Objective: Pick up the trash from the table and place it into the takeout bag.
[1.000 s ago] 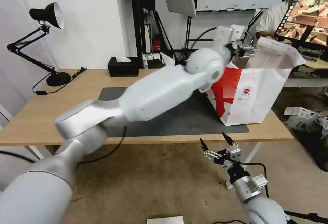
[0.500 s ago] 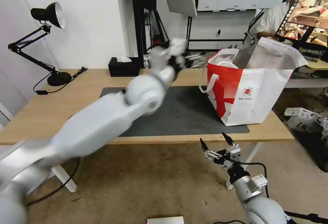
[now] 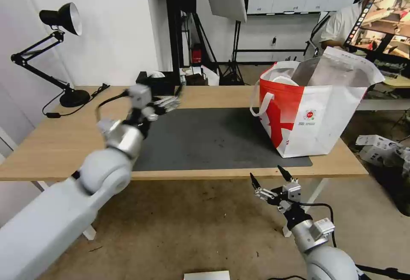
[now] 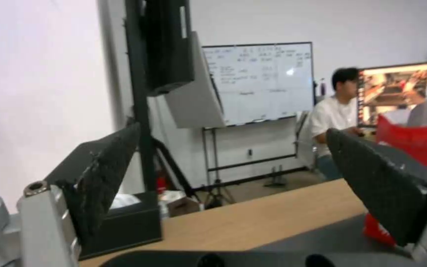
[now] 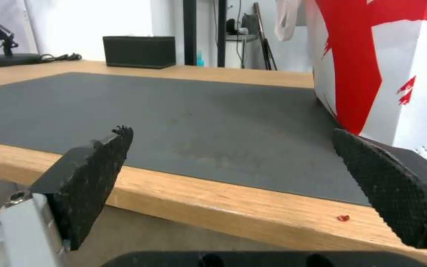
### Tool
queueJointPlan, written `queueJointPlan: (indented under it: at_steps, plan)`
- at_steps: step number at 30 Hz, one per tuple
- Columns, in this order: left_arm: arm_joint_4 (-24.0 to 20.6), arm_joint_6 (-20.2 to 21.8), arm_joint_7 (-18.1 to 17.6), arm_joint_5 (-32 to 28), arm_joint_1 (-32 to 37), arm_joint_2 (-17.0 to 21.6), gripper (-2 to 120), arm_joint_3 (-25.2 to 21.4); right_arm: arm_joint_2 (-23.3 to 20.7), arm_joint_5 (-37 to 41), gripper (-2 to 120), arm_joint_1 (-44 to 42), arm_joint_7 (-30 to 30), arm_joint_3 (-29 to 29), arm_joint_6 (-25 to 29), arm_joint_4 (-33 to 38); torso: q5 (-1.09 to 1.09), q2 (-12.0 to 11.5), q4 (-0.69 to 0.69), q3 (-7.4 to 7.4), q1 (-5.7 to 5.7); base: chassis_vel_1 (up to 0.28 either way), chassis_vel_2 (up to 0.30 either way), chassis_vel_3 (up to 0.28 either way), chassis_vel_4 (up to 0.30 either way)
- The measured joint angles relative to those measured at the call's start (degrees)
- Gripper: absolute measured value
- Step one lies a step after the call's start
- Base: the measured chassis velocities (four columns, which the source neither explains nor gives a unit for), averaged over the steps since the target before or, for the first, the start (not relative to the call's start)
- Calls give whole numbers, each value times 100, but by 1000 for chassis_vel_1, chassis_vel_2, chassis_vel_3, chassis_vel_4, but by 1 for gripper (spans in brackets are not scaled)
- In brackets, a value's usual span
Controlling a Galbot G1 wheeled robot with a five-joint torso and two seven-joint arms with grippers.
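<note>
Pretty much done, I reckon: long light-wood counter [image 3: 55,139] carries no trash I can spot, and something white sits inside the boxy red-and-white takeout bag [image 3: 307,118]. Left jaws [image 3: 167,103] wide and empty over the mat's far left, right jaws [image 3: 268,181] wide, parked below the near edge.

Lab or office, whiteboard [image 4: 258,81], monitor [image 3: 382,13], tripod stands [image 3: 232,64]

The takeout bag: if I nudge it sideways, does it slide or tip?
The takeout bag probably slides or buckles rather than tips: its base looks broad and flat on the mat. Its walls seem thin and already flare unevenly at the top, so expect flex. Contents look light.
</note>
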Motion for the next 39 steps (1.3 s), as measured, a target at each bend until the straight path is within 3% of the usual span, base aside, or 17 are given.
queueJointPlan:
  at_steps: [6, 13, 16, 23, 39]
  plan:
    - [-475, -37, 134, 755, 1774, -427, 100, -1370, 0, 0, 100, 0, 0, 0, 0, 0, -1, 0, 0, 0, 0, 0, 0, 0, 0]
    - [-653, -123, 253, 1224, 3125, -1004, 100, -2284, -1, 0, 100, 0, 0, 0, 0, 0, 0, 0, 1, 0, 0, 0, 0, 0, 0]
    - [-713, -145, 299, 1272, 3571, -1300, 100, -2453, 0, 0, 100, 0, 0, 0, 0, 0, 0, 0, 1, 0, 0, 0, 0, 0, 0]
    - [-697, -87, 322, 1267, 3911, -1564, 100, -2501, 0, 0, 100, 0, -1, 0, 0, 0, 1, 0, 0, 0, 0, 0, 0, 0, 0]
    - [-917, 709, 466, 888, 4484, -1874, 100, -2405, 0, 0, 100, 0, -1, 0, 0, 0, 1, 0, 1, 1, 1, 0, 0, 0, 0]
